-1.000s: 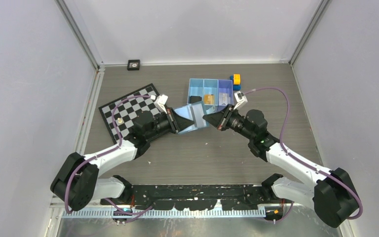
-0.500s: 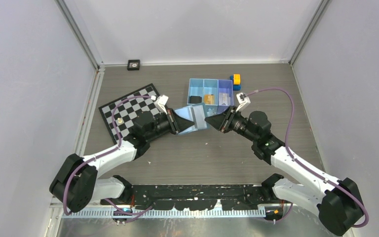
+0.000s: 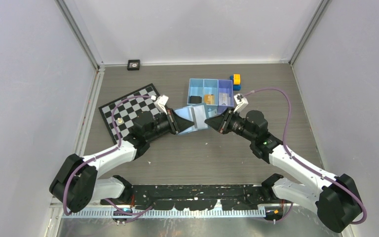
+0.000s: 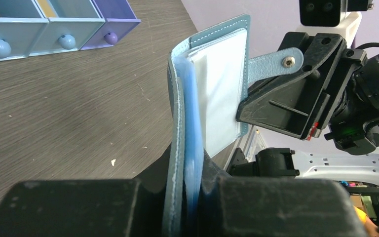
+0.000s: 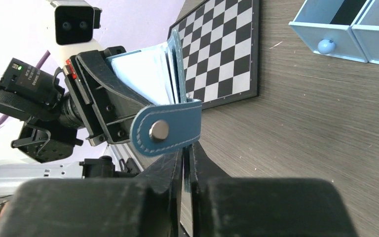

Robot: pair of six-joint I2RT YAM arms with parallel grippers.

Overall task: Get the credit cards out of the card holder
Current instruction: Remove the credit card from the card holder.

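Black-and-white chessboard [image 3: 128, 111] lies flat on the grey wood-grain table [image 3: 202, 153] at the left of the top view, with a small pale piece [image 3: 120, 120] on one of its near squares. Just right of the board, the left gripper [image 3: 176, 123] points toward the frame's centre. Its jaws are clamped on the outer edge of one side of the card holder [image 3: 191, 117]. The left wrist view shows the blue cover and the lighter blue inner leaves pinched tight between the two black fingers [image 4: 256, 207].

The card holder is held up off the table in the middle of the top view, between the two grippers and just in front of the tray. It stands on edge and is partly fanned open. A pale whitish face [image 4: 222, 94] shows inside it; I cannot tell whether this is a card or a pocket lining. Its snap strap [image 5: 167, 129] sticks out sideways and lies across the tip of the right gripper [image 3: 208, 121]. That gripper meets the holder's open edge from the right. Its jaws are narrow, only a thin slit apart, and I cannot tell whether they pinch anything.

Farther right and toward the top sits the three-compartment blue tray [image 3: 189, 94]. It holds a dark item on the left, a tan-brown one in the middle and a pale one on the right. Yellow-and-blue toy blocks [image 3: 236, 80] touch its upper right corner
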